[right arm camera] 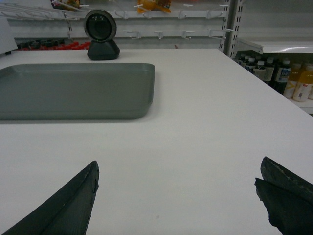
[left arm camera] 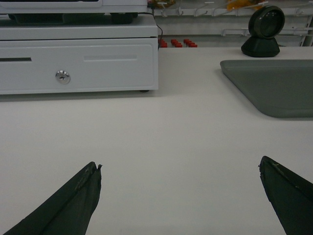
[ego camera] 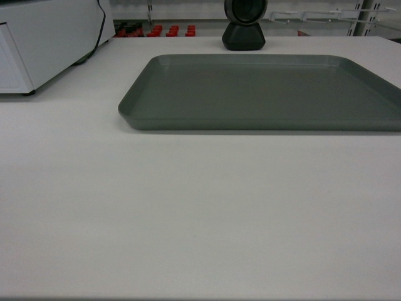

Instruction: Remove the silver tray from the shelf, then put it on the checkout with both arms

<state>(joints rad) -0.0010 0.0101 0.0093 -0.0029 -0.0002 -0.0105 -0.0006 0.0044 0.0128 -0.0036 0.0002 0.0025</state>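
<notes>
The silver tray (ego camera: 263, 91) lies flat on the surface (ego camera: 188, 213), ahead of both tools. The left tool (left arm camera: 178, 196) and right tool (right arm camera: 176, 196) gape wide, holding nothing. Any forward drift could nudge the tray askew.

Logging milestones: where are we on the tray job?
Looks done: the silver tray lies flat on the white checkout, in front of the black scanner. In hand: nothing; left gripper and right gripper are open, empty, short of the tray. Left: nothing visible.
</notes>
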